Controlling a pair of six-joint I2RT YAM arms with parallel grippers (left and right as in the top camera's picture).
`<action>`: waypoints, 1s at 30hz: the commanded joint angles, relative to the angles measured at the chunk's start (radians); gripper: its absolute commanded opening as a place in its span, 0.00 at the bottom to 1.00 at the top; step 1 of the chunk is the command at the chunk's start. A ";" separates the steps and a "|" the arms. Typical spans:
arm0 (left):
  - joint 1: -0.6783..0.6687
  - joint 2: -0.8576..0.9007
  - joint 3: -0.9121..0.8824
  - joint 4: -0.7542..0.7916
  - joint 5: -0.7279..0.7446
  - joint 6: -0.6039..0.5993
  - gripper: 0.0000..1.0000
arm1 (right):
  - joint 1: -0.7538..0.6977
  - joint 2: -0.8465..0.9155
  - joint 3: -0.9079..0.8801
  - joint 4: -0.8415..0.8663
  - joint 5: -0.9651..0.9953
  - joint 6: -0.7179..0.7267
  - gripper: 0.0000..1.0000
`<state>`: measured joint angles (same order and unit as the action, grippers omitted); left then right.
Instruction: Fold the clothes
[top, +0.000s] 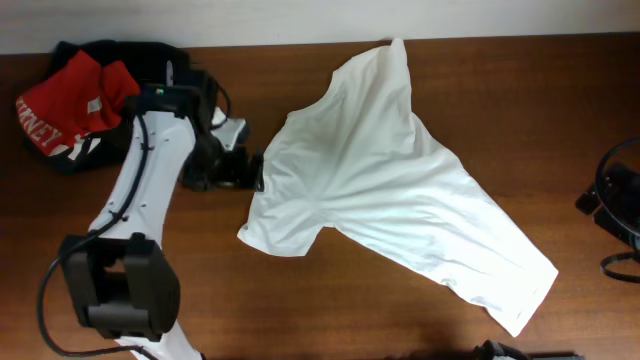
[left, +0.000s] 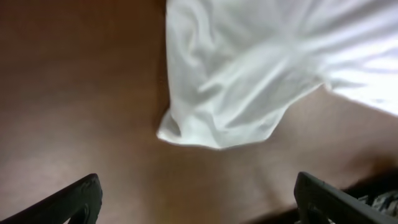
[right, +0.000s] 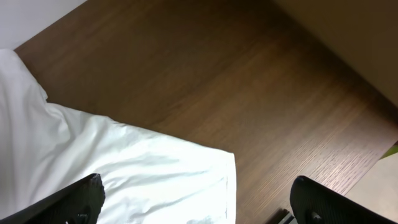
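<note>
Fold not yet begun: white T-shirt (top: 390, 190) is lying rumpled from counter (top: 300, 310) centre toward 4 o'clock. Left hand (top: 245, 168) is hovering at its 9 o'clock edge, spread wide, empty. Right hand (right: 199, 199) is likewise gaping, empty, over the hem. Next move probably calls for pinching an edge.

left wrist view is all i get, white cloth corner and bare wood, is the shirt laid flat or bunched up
Observer: Overhead shows the white T-shirt unfolded but wrinkled. It lies diagonally from the far edge of the table toward the near right.
Operator: anything else near my arm
Observer: A red garment with white lettering lies on a black garment at the far left corner. Both are clear of the shirt and to the left of the left end effector.
Operator: and the right side
Observer: The right end effector is open, with a hemmed corner of the shirt below it.
</note>
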<state>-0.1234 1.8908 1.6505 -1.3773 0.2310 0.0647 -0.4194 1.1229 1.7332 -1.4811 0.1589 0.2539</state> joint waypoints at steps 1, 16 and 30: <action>-0.021 0.015 -0.104 0.008 -0.010 0.019 0.98 | -0.006 0.001 0.008 0.002 -0.002 -0.003 0.99; -0.043 0.025 -0.326 0.230 -0.068 0.012 0.91 | -0.006 0.085 0.008 -0.023 -0.002 -0.003 0.99; -0.159 0.074 -0.358 0.341 -0.227 -0.089 0.90 | -0.006 0.085 0.008 -0.032 -0.002 -0.003 0.99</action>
<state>-0.2867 1.9156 1.2976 -1.0412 0.0864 0.0143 -0.4194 1.2110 1.7332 -1.5116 0.1551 0.2543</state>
